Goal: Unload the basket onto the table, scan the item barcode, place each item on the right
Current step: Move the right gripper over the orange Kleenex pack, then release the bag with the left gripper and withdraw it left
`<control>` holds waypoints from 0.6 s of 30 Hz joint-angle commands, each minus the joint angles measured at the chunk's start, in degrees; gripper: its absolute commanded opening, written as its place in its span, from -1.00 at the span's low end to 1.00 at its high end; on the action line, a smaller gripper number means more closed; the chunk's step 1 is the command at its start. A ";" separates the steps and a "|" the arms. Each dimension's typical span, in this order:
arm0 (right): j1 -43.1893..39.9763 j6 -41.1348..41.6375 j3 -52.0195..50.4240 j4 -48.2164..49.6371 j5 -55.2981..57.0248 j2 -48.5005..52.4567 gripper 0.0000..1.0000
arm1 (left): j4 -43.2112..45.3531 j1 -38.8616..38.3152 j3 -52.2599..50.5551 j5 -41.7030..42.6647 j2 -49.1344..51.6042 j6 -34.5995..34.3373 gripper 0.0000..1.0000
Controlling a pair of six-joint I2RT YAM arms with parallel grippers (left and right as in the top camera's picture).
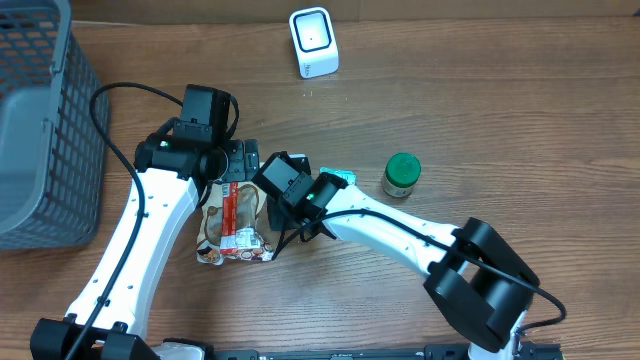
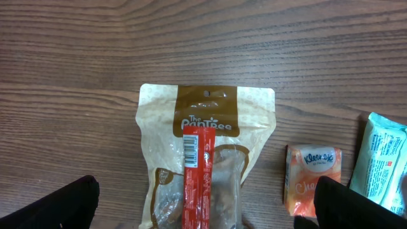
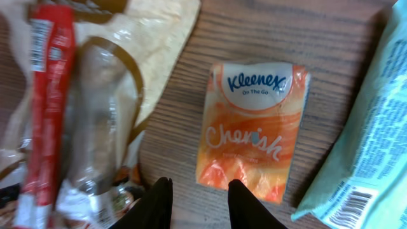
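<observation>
Nothing lifted yet! The left gripper [image 2: 203,213] hangs wide open over the tan snack pouch with red label [image 2: 206,121]. The right gripper [image 3: 200,187], narrow-set but empty, hovers at the orange Kleenex tissue pack [image 3: 251,133]. Both items lie flat on the wooden tabletop [image 1: 500,90], well apart from the white scanner [image 1: 313,42]. Grasp, carry and scan are all to come.

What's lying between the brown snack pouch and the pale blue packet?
The orange Kleenex pack lies between the pouch and the blue packet; the right wrist view shows it best.
</observation>
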 commanded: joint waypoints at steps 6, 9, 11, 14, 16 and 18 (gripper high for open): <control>-0.15 1.14 1.22 3.85 -0.39 1.60 -0.39 | 0.04 0.09 0.70 -0.70 -0.22 -0.17 0.99; -0.15 1.14 1.22 5.73 -0.44 1.60 -0.39 | 0.04 0.09 0.70 -0.70 -0.22 -0.17 0.99; -0.15 1.14 1.22 6.73 -0.48 1.73 -0.39 | 0.04 0.09 0.70 -0.70 -0.22 -0.17 1.00; 0.13 1.14 1.25 7.78 -1.42 2.29 -0.42 | 0.04 0.09 0.70 -0.70 -0.22 -0.17 0.99; 0.13 1.11 1.25 7.89 -2.21 2.95 -0.44 | 0.04 0.09 0.70 -0.70 -0.22 -0.17 0.99; 0.13 1.09 1.25 7.80 -2.47 3.32 -0.46 | 0.04 0.09 0.70 -0.70 -0.22 -0.17 0.99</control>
